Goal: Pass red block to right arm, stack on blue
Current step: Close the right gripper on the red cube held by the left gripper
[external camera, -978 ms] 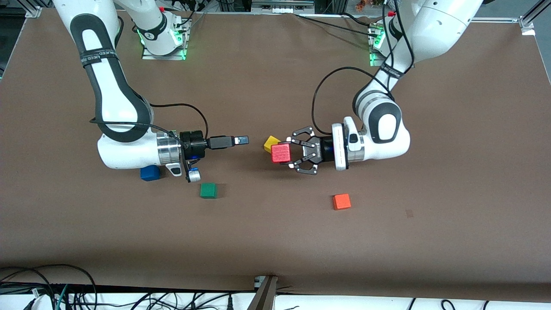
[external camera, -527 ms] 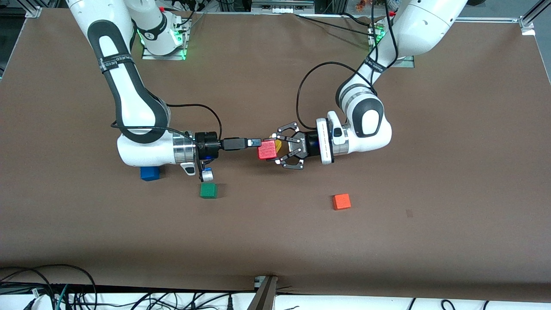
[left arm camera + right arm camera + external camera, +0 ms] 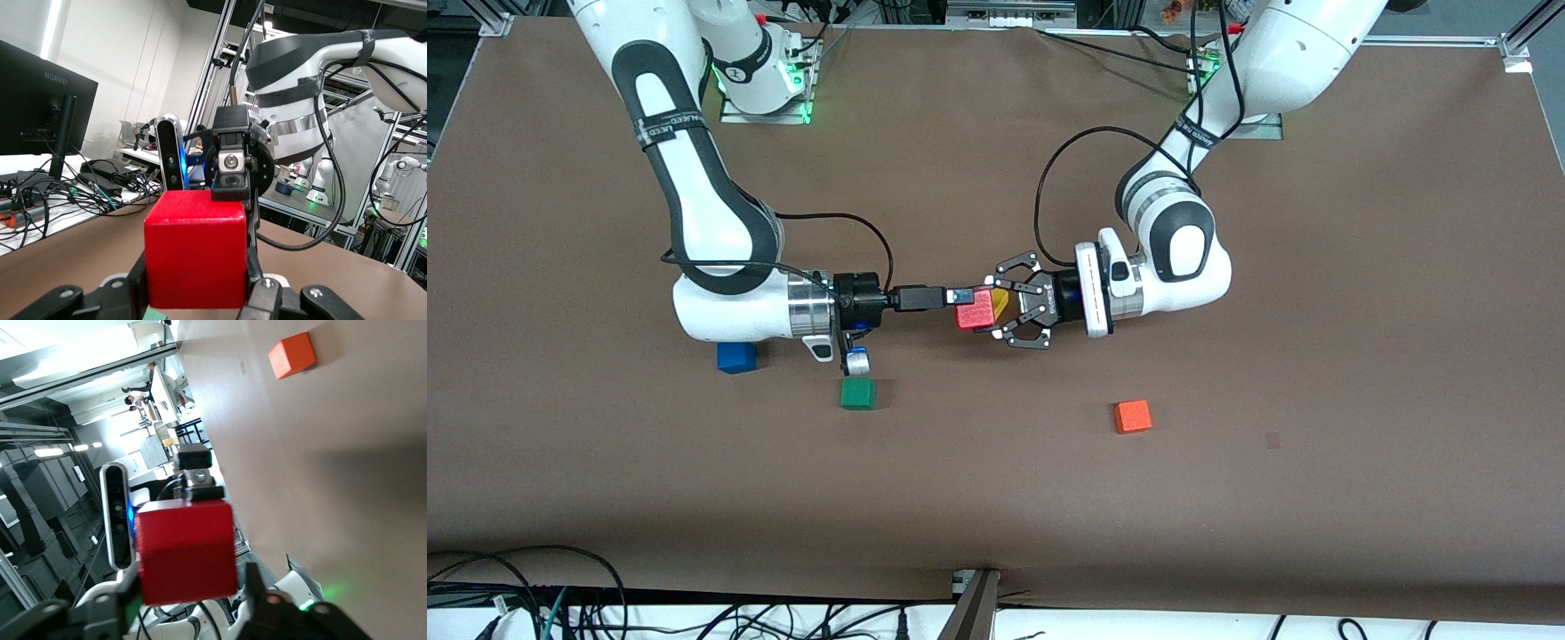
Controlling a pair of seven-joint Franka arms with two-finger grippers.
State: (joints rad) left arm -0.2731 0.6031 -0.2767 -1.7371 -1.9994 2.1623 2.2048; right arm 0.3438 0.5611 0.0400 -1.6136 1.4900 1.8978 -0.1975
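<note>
Red block (image 3: 975, 310) hangs above mid-surface (image 3: 996, 498), pinched in the left end effector (image 3: 996, 309), whose forearm lies level, pointing toward the right arm's end. The right end effector (image 3: 961, 295), also level and facing it, has one slim finger touching the block's top edge; its fingers are spread. The blue cube (image 3: 735, 357) sits under the right wrist.

High front camera faces robots; both wrist cameras closely share red block (image 3: 195, 248)
</note>
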